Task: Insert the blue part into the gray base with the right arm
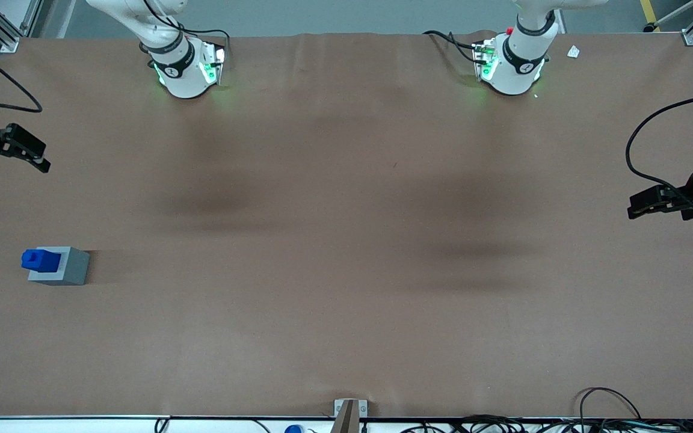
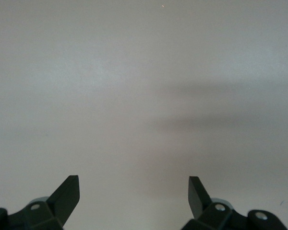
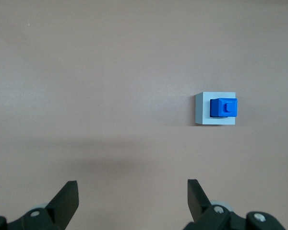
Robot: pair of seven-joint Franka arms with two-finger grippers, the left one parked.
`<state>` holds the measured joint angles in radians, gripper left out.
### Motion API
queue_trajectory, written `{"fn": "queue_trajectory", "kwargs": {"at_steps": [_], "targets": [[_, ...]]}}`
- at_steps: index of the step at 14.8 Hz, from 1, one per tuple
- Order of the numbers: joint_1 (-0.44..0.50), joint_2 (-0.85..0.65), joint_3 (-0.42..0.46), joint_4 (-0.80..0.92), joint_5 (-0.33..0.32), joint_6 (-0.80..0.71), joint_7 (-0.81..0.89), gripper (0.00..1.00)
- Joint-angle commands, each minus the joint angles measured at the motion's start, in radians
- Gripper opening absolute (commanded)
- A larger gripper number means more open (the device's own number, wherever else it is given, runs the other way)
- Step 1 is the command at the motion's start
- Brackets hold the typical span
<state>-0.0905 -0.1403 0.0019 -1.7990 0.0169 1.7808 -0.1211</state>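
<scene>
The blue part (image 1: 40, 260) sits in the top of the gray base (image 1: 67, 269), with its stud sticking up. The pair stands on the brown table toward the working arm's end. In the right wrist view the blue part (image 3: 223, 107) rests in the gray base (image 3: 201, 115), well apart from the fingers. My right gripper (image 1: 18, 167) hangs above the table, farther from the front camera than the base. The right gripper (image 3: 133, 191) is open and holds nothing.
Both arm bases (image 1: 181, 69) (image 1: 512, 66) stand at the table's edge farthest from the front camera. A small white scrap (image 1: 573, 52) lies near the parked arm's base. Cables (image 1: 611, 415) and a bracket (image 1: 349, 412) line the nearest edge.
</scene>
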Motion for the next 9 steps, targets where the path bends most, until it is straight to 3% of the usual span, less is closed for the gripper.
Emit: {"fn": "queue_trajectory", "kwargs": {"at_steps": [1,9], "targets": [[0.009,-0.019,-0.007,0.007,0.005,-0.018,0.04,1.0],[0.009,-0.018,-0.008,0.035,0.006,-0.061,0.072,1.0]]}}
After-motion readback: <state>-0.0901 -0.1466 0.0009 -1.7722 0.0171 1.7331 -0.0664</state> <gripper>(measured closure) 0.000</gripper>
